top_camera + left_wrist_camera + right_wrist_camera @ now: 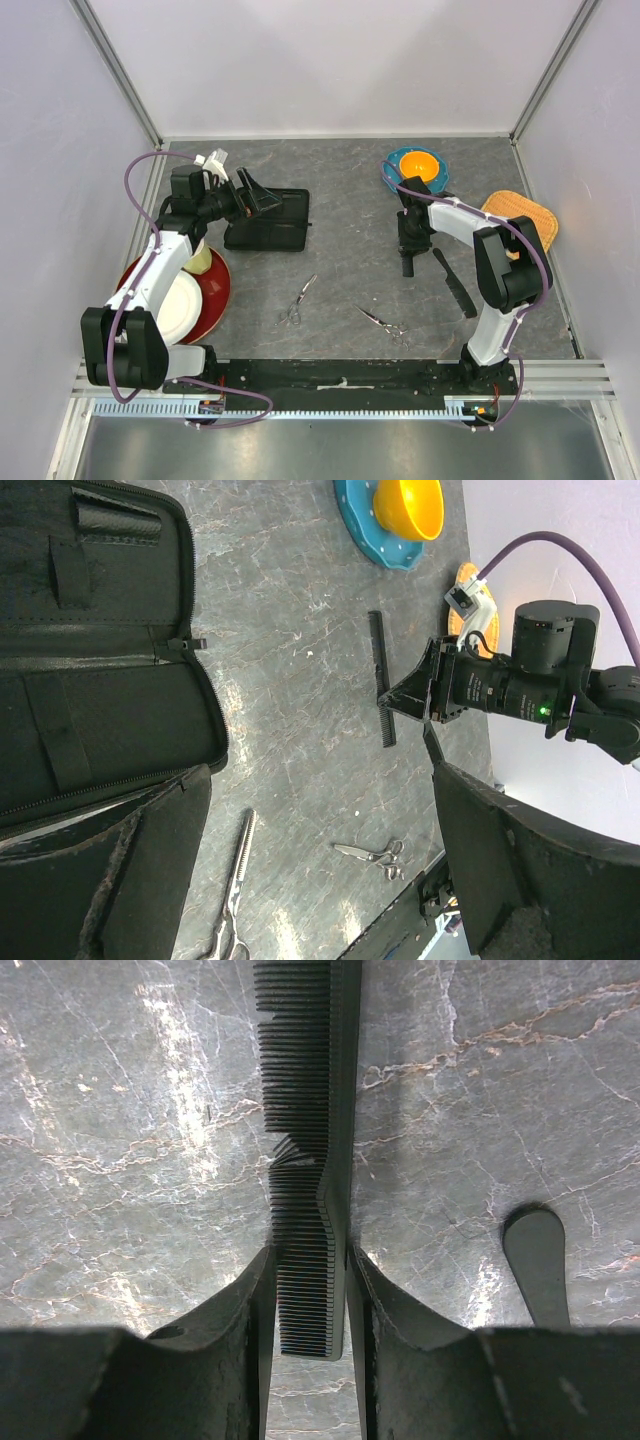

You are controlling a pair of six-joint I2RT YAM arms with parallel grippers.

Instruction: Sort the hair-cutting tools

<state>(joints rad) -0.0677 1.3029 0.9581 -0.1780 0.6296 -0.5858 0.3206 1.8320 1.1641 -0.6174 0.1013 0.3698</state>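
- Top external view: the right gripper (408,246) is down at the table (350,190), right of centre, on the comb (408,266), whose near end sticks out below the fingers.
- Right wrist view: the comb lies flat on the grey stone-look surface, teeth to one side. One finger (250,1300) presses its toothed edge and the other presses its spine, so the narrow jaws are closed on the comb.
- The other comb (455,283) lies slanted just to the right of the gripper, apart from it.
- Two scissors rest on the near part of the table: the left scissors (298,300) near the middle and the right scissors (385,322) beside them, well apart from both combs.
- The left gripper (256,196) hangs over the far left of the table with its jaws spread wide, holding nothing, at the edge of the open black case (280,222).
- An orange bowl (417,165) sits on a blue plate (394,172) at the far right, with a woven mat (525,212) to its right.
- A red plate (215,285) stands at the near left.
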